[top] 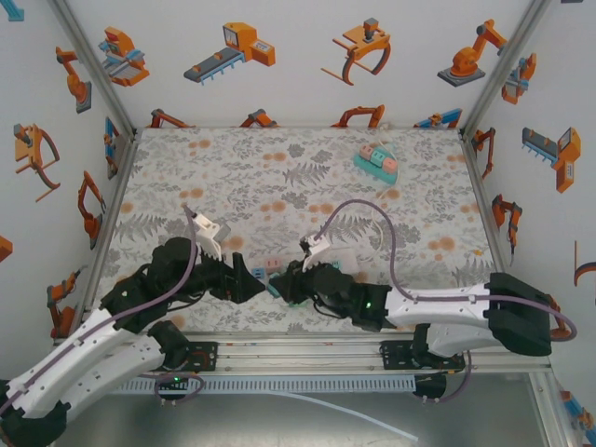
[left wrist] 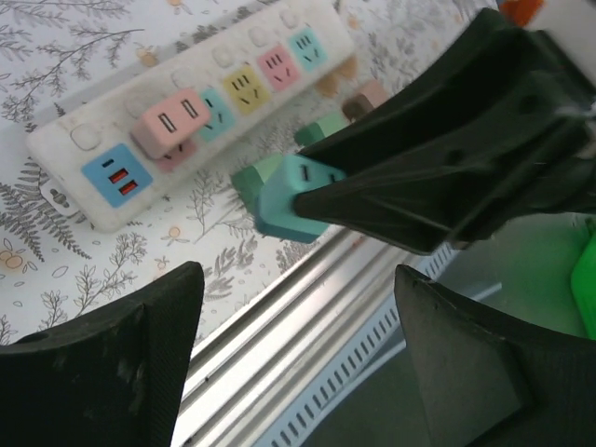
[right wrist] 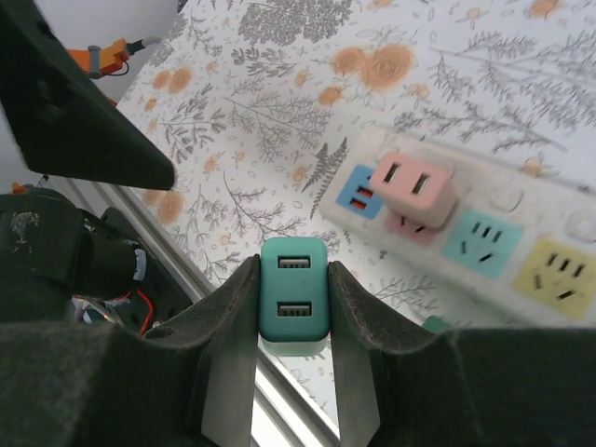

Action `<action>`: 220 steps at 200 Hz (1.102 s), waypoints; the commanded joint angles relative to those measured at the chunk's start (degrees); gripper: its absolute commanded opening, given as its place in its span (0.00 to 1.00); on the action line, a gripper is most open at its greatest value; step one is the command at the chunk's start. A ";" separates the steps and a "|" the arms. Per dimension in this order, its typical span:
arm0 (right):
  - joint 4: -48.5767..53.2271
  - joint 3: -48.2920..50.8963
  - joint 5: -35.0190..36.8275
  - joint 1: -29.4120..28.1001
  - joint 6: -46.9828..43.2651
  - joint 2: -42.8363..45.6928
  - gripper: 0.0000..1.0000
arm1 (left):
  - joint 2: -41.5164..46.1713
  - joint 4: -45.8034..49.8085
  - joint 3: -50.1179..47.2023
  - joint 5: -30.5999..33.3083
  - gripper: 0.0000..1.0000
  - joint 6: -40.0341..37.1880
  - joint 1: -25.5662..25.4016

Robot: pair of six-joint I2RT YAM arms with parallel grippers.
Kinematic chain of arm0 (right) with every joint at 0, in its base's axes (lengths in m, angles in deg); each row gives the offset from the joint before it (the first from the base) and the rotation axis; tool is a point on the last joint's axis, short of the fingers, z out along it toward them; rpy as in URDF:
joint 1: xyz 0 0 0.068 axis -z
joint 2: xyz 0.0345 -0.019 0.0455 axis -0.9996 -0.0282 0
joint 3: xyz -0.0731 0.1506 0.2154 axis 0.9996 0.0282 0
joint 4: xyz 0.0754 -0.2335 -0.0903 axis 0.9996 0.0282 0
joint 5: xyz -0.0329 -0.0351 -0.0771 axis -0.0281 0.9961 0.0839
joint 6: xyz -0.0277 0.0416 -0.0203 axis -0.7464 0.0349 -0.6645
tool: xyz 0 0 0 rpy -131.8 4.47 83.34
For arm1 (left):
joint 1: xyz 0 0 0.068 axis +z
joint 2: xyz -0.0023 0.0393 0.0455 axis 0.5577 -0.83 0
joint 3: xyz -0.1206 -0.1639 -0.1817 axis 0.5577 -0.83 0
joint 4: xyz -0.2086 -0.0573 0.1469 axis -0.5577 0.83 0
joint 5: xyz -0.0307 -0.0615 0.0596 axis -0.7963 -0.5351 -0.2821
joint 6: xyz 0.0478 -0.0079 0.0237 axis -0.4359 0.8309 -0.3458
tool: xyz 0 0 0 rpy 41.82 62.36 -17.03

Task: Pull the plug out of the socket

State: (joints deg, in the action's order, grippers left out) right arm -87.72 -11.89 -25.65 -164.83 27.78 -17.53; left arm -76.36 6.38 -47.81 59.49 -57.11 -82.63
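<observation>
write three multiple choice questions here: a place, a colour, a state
1. Where is the teal plug? A in a socket B between the right claw's fingers C flat on the table
2. What colour is the plug seated in the power strip? A pink B yellow C black
3. The left claw is: A shut on the strip B open, holding nothing C shut on a cable
1 B: fingers press both its sides. 2 A: the pink plug sits by the blue USB socket. 3 B: its fingers stand wide apart, gripping nothing.
</observation>
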 commanded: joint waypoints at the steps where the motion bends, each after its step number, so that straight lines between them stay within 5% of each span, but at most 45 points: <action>1: -7.98 0.16 11.85 -3.86 5.08 -3.93 0.02 | 0.44 10.70 5.02 1.77 0.81 -5.48 -2.05; 71: -20.24 -3.04 16.57 -6.70 8.09 -21.45 0.04 | -1.46 21.98 10.50 14.70 1.00 -3.67 -3.92; 111: -25.58 -2.08 17.99 -6.70 9.16 -26.87 0.07 | -0.14 21.82 8.70 16.33 0.97 -1.44 -3.90; 220: -33.59 3.16 22.43 -6.70 13.77 -30.43 0.42 | -2.69 18.81 7.54 16.47 0.97 -0.31 -3.92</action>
State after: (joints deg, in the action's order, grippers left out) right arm -117.29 -9.75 -7.25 -171.15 39.45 -47.32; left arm -78.72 26.38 -39.68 75.38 -58.68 -86.37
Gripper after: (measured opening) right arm 0.402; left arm 0.972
